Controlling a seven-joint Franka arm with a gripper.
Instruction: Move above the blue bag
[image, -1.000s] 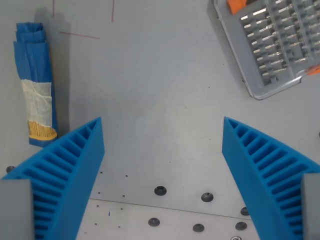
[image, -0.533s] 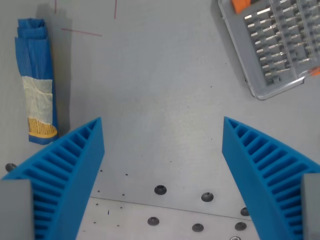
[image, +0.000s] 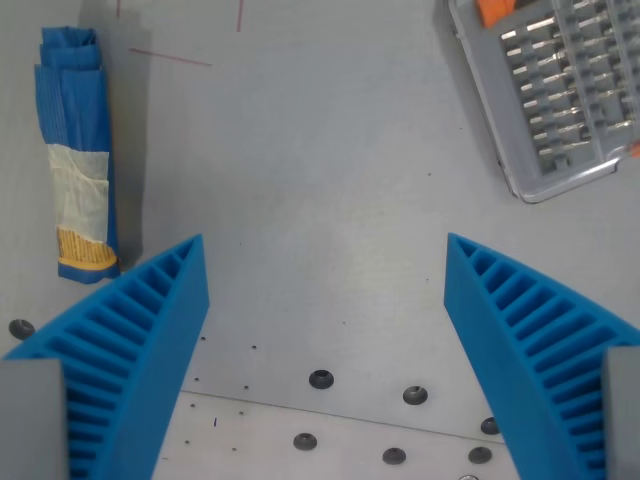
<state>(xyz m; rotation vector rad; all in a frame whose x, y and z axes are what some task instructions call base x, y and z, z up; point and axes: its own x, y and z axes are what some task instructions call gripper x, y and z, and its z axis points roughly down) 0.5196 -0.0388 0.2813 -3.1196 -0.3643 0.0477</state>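
Grey tabletop (image: 320, 200) fills the frame, and the gripper (image: 325, 255) hangs over bare surface, jaws spread wide, holding nothing. Target's off-centre: the folded blue bag (image: 75, 150) lies at the wrist view's left, long axis running up the picture, well apart from the screwdriver bit case (image: 560, 90).

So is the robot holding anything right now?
No. The gripper is open with only bare table between its fingers. The bag lies off to the wrist view's left, untouched.

Blue bag (image: 78, 160) left of spread fingers (image: 150, 330), bit case (image: 560, 90) right.
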